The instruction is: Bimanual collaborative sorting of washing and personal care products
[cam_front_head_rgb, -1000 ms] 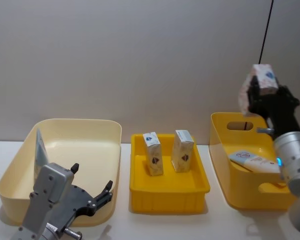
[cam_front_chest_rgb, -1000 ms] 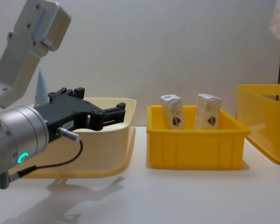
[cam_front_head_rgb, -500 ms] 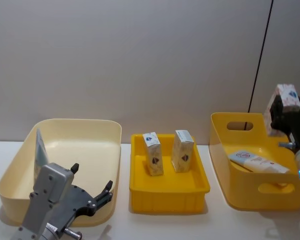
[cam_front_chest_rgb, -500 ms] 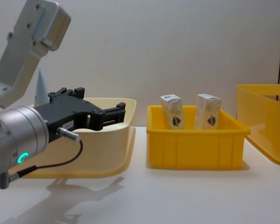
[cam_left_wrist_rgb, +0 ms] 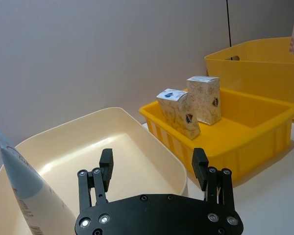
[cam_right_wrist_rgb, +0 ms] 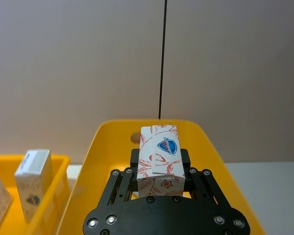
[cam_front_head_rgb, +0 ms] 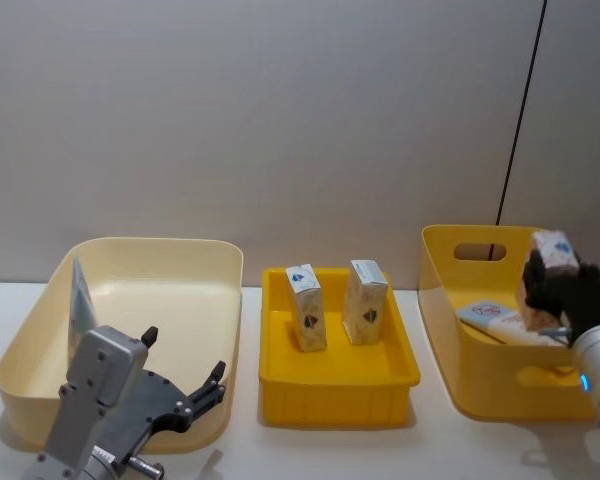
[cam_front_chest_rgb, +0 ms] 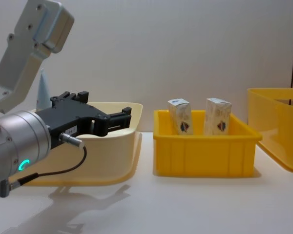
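Note:
My right gripper is shut on a small white carton with a red leaf print. In the head view it holds that carton low over the deep yellow bin at the right. A pale squeeze tube lies inside that bin. Two upright white cartons stand in the shallow yellow tray in the middle. Another tube leans in the cream bin at the left. My left gripper hovers open over the cream bin's near side, holding nothing.
The three containers stand in a row on the white table with narrow gaps between them. A plain wall runs close behind. From the chest view, bare tabletop stretches in front of the containers, and my large left arm occupies the left side.
My right gripper has come down with the carton from high above the right bin to just over its inside. The left arm has not moved.

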Tool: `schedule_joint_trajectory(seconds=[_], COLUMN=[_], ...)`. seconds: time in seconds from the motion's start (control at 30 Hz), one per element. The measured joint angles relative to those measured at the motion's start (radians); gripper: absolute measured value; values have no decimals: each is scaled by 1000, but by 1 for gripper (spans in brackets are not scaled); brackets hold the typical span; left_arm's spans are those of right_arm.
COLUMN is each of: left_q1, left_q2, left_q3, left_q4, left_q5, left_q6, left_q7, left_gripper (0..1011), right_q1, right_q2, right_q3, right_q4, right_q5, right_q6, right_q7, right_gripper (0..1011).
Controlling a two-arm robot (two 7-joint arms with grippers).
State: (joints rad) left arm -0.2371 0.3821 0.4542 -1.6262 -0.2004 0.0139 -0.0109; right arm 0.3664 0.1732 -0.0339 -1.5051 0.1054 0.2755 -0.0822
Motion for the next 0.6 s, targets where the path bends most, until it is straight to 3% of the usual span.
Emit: schedule_joint_trajectory(seconds=[0.33, 0.6], left_q1=[0, 0], left_q2=[0, 0], left_q3=[0, 0], left_q4=[0, 0], left_q5=[0, 0], left_q6=[0, 0], left_q7=[0, 0], left_gripper=[1004, 1003], right_q1=[16, 21], right_q2=[-11, -15], right_q3=[-18, -24], right_q4=[66, 90], right_q5=[-22, -30], right_q6=[28, 38], right_q7=[-1, -3], right_gripper=[452, 716])
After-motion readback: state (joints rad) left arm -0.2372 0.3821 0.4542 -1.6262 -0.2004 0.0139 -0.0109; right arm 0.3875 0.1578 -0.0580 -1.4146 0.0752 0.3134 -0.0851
